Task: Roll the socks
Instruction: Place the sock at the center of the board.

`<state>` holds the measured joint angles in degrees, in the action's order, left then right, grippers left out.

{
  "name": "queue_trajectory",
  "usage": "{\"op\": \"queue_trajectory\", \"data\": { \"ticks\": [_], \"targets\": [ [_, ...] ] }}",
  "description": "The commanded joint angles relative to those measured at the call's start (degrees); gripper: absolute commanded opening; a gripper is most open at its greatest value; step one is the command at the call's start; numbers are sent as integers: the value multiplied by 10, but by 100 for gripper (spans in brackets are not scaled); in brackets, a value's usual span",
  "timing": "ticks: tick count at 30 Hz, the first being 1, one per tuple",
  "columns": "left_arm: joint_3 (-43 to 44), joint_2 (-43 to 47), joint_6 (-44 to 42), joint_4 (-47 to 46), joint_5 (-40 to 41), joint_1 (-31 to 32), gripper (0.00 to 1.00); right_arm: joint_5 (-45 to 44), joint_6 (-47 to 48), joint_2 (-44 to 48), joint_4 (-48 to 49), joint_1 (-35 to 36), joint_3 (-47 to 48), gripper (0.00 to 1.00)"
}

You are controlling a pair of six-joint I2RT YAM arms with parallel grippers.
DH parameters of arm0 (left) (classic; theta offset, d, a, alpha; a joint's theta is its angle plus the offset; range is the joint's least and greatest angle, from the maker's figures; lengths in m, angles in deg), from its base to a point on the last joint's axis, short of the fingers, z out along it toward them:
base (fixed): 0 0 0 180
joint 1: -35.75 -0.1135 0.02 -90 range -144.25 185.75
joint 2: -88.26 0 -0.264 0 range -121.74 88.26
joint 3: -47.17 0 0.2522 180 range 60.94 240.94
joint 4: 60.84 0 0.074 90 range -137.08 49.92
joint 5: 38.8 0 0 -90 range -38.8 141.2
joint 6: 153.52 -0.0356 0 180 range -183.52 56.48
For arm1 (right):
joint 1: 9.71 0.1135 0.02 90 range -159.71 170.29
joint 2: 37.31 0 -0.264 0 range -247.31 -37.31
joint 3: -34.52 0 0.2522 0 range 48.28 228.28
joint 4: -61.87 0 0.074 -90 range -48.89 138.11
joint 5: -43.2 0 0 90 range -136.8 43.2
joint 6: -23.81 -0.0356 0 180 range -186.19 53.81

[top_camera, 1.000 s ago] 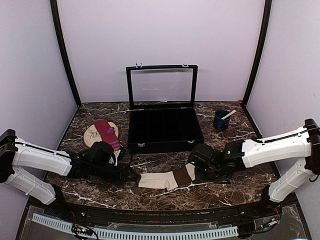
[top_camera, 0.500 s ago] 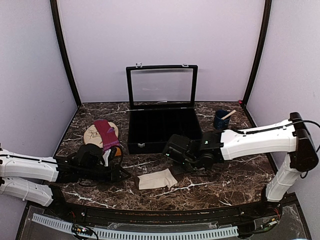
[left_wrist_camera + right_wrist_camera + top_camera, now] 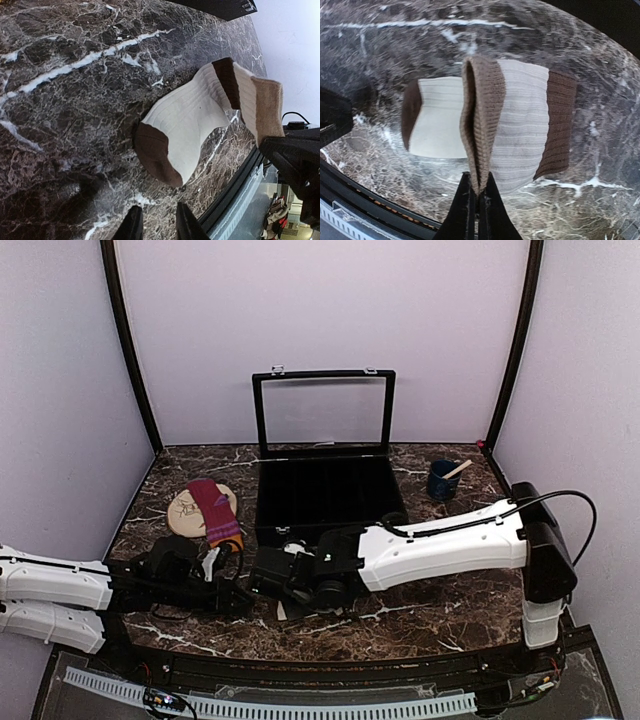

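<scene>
Right wrist view: the right gripper [image 3: 477, 192] is fully closed on the tan cuff of the cream sock [image 3: 520, 130], which is folded back over its own body on the marble table [image 3: 600, 60]. Left wrist view: the left gripper [image 3: 156, 224] has its fingers partly open, holding nothing, near the sock's brown end. Top view: the maroon sock [image 3: 213, 508] lies on the oval mat [image 3: 180, 512], left of the black case [image 3: 330, 495].
</scene>
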<state>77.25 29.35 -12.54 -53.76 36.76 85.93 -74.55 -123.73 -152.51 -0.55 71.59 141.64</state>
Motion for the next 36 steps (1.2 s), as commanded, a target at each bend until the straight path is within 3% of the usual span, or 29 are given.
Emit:
{"op": "queue_trajectory", "data": {
  "ticks": [1,19,36],
  "targets": [
    [-11,11,-24,2,-18,4,25,10,-6,-36,-29,20,50,0],
    [-30,40,-32,16,-16,4,25,49,13,-131,-33,29,158,1],
    [-29,37,-33,22,-11,3,25,78,28,-160,-7,27,174,7]
  ]
}}
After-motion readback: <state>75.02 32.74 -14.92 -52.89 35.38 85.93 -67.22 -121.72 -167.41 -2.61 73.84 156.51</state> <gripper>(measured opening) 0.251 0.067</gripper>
